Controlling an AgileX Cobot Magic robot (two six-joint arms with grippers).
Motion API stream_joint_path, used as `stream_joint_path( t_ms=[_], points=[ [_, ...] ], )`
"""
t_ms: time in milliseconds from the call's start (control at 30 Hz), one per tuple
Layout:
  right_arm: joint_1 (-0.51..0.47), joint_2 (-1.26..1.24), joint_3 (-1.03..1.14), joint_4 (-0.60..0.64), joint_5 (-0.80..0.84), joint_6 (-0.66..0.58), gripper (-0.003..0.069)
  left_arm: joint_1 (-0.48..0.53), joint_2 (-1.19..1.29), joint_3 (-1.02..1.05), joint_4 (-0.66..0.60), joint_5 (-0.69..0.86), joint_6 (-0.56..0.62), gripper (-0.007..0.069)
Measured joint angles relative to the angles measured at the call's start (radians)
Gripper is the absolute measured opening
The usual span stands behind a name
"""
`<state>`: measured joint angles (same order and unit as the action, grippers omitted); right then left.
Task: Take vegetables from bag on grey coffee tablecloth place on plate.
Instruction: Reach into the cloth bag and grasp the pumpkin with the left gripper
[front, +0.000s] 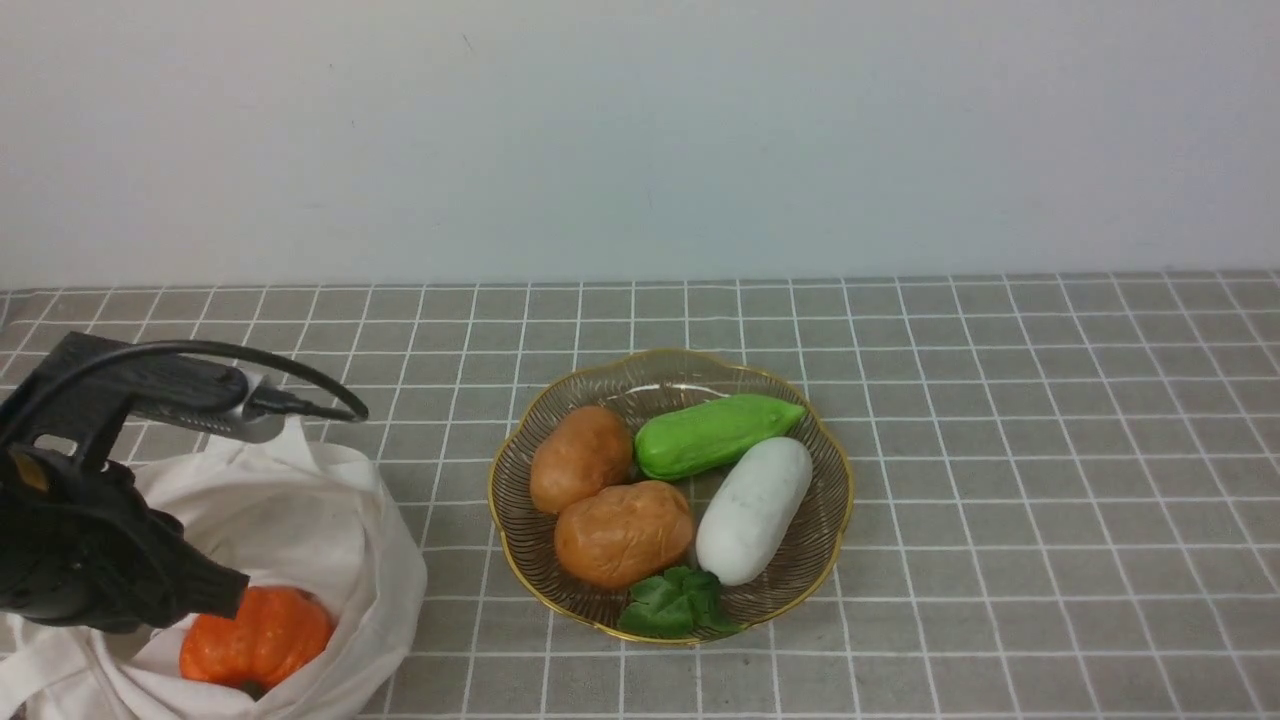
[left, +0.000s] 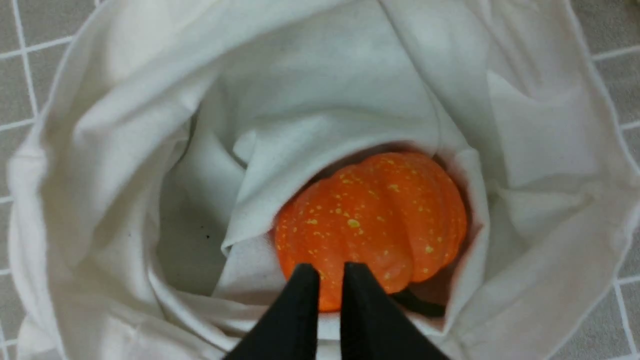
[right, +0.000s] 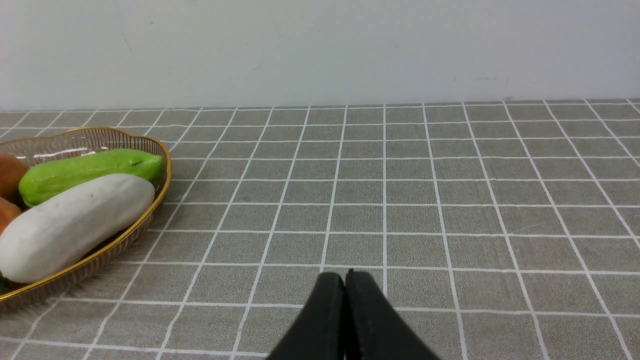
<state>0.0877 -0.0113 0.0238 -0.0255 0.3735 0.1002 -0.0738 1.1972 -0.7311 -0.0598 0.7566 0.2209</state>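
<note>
orange pumpkin (left: 370, 225), nestled inside the white cloth bag (front: 385, 580); above it, the left gripper (left: 330, 272), slightly open and empty, should spread wider before descending (avoiding the folds), then grip firmly.

- Looks like a robotics lab or test stn., prob. staged w/ household props; can't confirm bldg. type.
- Has a blk. robot arm (front: 110, 500) w/ cable (front: 250, 352) looping over the work area, plus a 2nd arm's gripper (right: 345, 275) in right wrist view.
- Backed by a plain, pale wall (front: 640, 140) w/ small marks.
- Dressed like a dining tbl.: grey gridded tablecloth (front: 1000, 430), gold-rimmed plate (front: 838, 560) of veg.
</note>
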Motion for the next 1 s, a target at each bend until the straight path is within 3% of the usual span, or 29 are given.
stream_joint_path(
  t_ms=[33, 167, 333, 433, 600, 1000],
  points=[
    [0.0, 0.0, 0.0, 0.0, 0.0, 0.0, -0.0015, -0.002, 0.0, 0.0, -0.007, 0.0, 0.006, 0.0092],
    [0.0, 0.0, 0.0, 0.0, 0.0, 0.0, -0.0015, -0.031, 0.005, 0.0, -0.063, 0.0, 0.151, 0.0265],
    [0.0, 0.0, 0.0, 0.0, 0.0, 0.0, -0.0015, -0.037, 0.067, 0.0, -0.065, -0.001, 0.208, 0.0442],
    [0.0, 0.0, 0.0, 0.0, 0.0, 0.0, -0.0015, -0.037, 0.116, 0.0, -0.068, -0.012, 0.214, 0.0507],
    [0.0, 0.0, 0.0, 0.0, 0.0, 0.0, -0.0015, -0.037, 0.179, -0.003, -0.069, -0.065, 0.235, 0.0583],
    [0.0, 0.0, 0.0, 0.0, 0.0, 0.0, -0.0015, -0.037, 0.221, -0.006, -0.068, -0.113, 0.263, 0.0596]
  ],
)
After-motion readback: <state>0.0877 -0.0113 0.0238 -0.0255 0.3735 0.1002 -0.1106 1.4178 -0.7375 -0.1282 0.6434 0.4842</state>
